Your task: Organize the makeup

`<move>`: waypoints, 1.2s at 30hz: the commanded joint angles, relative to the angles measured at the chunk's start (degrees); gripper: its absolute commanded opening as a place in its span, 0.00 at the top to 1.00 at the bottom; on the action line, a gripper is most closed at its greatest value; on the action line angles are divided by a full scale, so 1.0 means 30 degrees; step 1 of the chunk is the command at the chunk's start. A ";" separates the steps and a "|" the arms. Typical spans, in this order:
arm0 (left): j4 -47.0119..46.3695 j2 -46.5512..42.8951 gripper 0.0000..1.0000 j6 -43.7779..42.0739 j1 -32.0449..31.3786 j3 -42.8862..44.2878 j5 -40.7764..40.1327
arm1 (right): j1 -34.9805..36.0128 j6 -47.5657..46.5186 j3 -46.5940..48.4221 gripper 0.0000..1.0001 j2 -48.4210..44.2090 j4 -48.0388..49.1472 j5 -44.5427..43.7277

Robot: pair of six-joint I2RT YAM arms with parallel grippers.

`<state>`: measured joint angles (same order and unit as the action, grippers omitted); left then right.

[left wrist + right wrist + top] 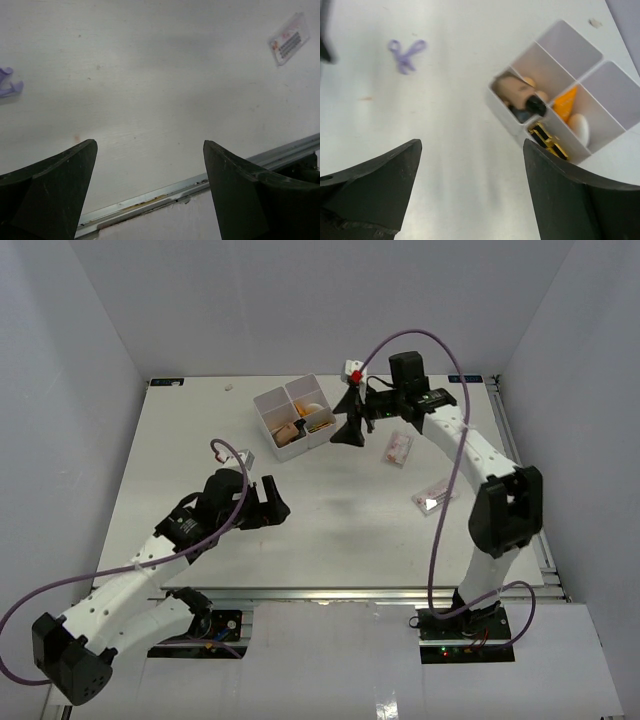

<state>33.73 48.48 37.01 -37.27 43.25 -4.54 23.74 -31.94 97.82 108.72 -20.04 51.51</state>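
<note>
1. The right claw (347, 438) hangs spread wide and empty, just beside the white box (268, 403) (already partly filled).
2. In the top view, a pink packet (397, 448) lies flat on the desk (330, 530) toward 4 o'clock from the claw. Its long axis seems to run roughly 1-to-7.
3. A second packet (432, 498) lies further out the same way. I'd judge the right arm nearer to both.
4. The left claw (272, 502) is also open and empty. The purple loop (7, 87) sits at 9 o'clock in its wrist view, so the left arm suits it.
</note>
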 commanded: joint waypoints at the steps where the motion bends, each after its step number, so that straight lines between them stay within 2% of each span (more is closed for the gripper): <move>1: 0.0831 0.1560 0.04 0.0159 0.2683 0.0946 0.0778 | -0.0415 -0.2092 -0.4492 0.11 -0.5051 -0.4667 0.3689; 3: -0.0104 0.1368 0.10 0.1142 0.4360 -0.0031 0.3540 | -0.0563 -0.2757 -0.7042 0.11 -0.6494 -0.5635 0.3690; 5: -0.0674 0.1303 0.12 0.2389 0.6204 -0.0510 0.5159 | -0.1003 -0.2915 -0.8706 0.11 -0.7871 -0.5629 0.4294; 8: -0.0198 0.1800 0.13 0.3703 0.8869 -0.0351 0.5891 | -0.1750 -0.2615 -0.9915 0.12 -0.9145 -0.5565 0.4955; 12: 0.1265 0.3861 0.29 0.4439 1.1896 0.0971 0.6135 | -0.2683 -0.1877 -1.1171 0.13 -0.9848 -0.5555 0.6191; 15: 0.2463 0.5779 0.31 0.4436 1.2289 0.2417 0.4423 | -0.2975 -0.1847 -1.1944 0.12 -1.0794 -0.5466 0.5982; 20: 0.4144 0.6706 0.33 0.4547 1.2393 0.3220 0.1104 | -0.3393 -0.1155 -1.3302 0.12 -1.2226 -0.4114 0.6100; 30: 0.3067 0.8148 0.42 0.4176 1.3829 0.2365 0.0260 | -0.4117 -0.0585 -1.4208 0.11 -1.3395 -0.3356 0.6497; 36: 0.2281 0.9789 0.58 0.3715 1.3975 0.2584 0.0559 | -0.4302 -0.0464 -1.4442 0.10 -1.3426 -0.3121 0.6453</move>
<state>42.87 75.85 49.26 4.22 50.42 -2.71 11.40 -34.02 54.81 69.60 -31.37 69.21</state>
